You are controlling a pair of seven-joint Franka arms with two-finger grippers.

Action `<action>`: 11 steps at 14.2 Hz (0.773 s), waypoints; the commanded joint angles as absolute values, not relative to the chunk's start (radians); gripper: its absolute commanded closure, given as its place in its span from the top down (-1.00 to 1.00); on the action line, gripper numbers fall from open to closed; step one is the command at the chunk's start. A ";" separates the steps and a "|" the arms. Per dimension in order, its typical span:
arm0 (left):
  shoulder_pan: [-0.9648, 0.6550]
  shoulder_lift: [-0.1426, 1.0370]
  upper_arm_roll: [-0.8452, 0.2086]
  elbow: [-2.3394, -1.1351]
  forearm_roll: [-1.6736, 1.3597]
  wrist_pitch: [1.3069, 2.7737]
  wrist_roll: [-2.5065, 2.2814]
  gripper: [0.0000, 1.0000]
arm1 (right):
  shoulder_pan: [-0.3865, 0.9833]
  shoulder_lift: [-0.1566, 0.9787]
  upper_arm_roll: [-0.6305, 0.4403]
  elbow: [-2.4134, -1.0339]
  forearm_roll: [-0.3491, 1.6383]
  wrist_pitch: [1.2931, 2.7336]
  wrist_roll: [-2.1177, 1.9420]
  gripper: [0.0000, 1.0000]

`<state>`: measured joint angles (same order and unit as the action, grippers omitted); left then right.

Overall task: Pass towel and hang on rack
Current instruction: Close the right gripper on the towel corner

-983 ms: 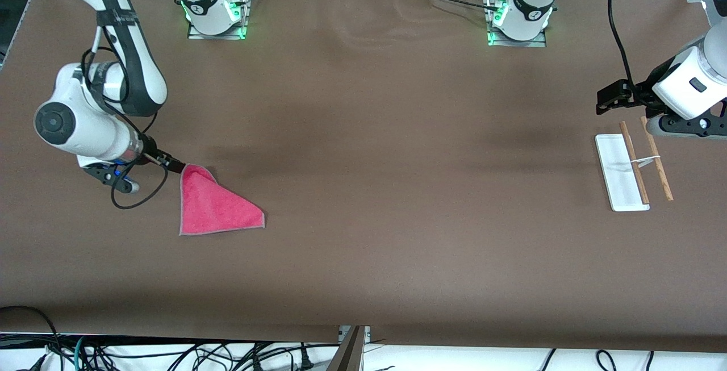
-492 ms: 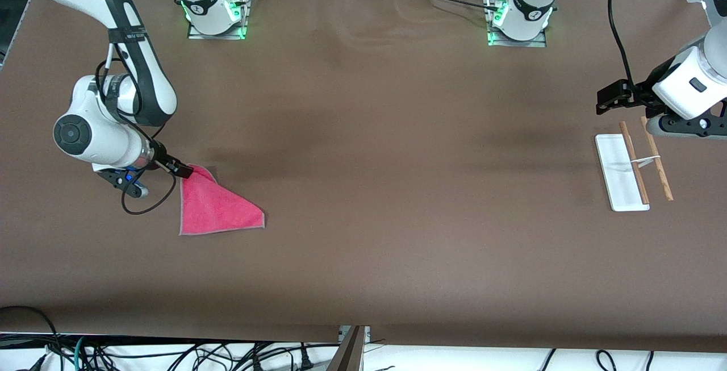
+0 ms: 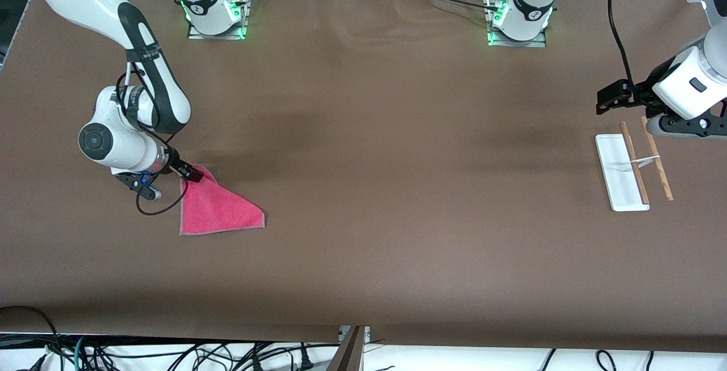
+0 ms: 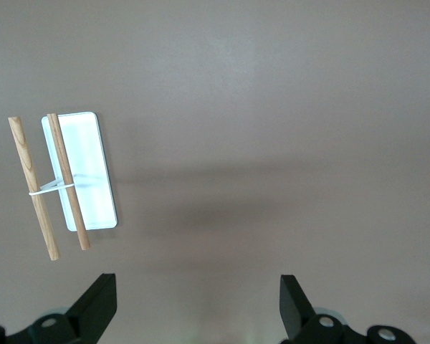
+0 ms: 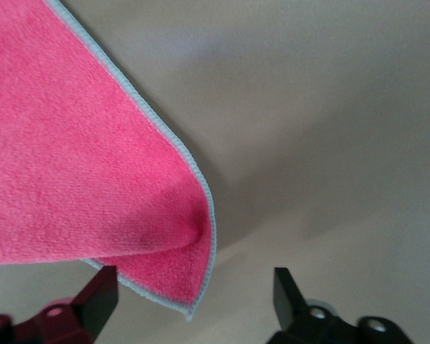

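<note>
Brown cloth-covered bench (image 3: pixel 363 189), cables along the edge nearest the front camera. Lying flat toward the right arm's end: small soft pink-red microfibre towel with grey stitched edge (image 3: pixel 213 206), one corner curled up. Standing well apart, toward the left arm's end: small rack with white rectangular base and two thin parallel brown wooden rods joined by a thin white band (image 3: pixel 619 175).

Step in hand, by judgement: the first pickup, not yet a grasp. Right gripper (image 3: pixel 193 175) down at the towel's raised corner, fingers (image 5: pixel 93 297) spread on either side of the fold, nothing pinched yet in the right wrist view. Next move calls for closing firmly on that doubled corner, low enough to catch both layers, then lifting and carrying toward mid-bench for the handover.

Right arm bent steeply down from its base, elbow high, wrist angled toward the towel. Left arm waiting, left gripper (image 3: pixel 610 98) held up over the bench just beside the rack, fingers (image 4: pixel 100 301) spread wide and empty.
</note>
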<state>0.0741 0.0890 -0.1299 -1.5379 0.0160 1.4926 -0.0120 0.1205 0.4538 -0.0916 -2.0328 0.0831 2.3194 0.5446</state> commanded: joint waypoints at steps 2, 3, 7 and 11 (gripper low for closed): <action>0.072 0.086 -0.126 -1.519 0.034 1.473 -0.006 1.00 | 0.121 0.425 -0.091 -2.059 0.100 2.330 0.549 0.63; 0.072 0.086 -0.126 -1.519 0.034 1.471 -0.006 1.00 | 0.121 0.425 -0.091 -2.059 0.100 2.329 0.548 0.47; 0.072 0.086 -0.127 -1.517 0.034 1.471 -0.006 1.00 | 0.121 0.426 -0.089 -2.068 0.100 2.332 0.542 -0.30; 0.072 0.086 -0.129 -1.517 0.034 1.473 -0.008 1.00 | 0.121 0.423 -0.084 -2.068 0.100 2.324 0.534 -1.00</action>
<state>0.0744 0.0890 -0.1275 -1.5379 0.0160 1.4921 -0.0119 0.1208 0.4508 -0.0905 -2.0415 0.0836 2.3193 0.5440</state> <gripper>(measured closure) 0.000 0.819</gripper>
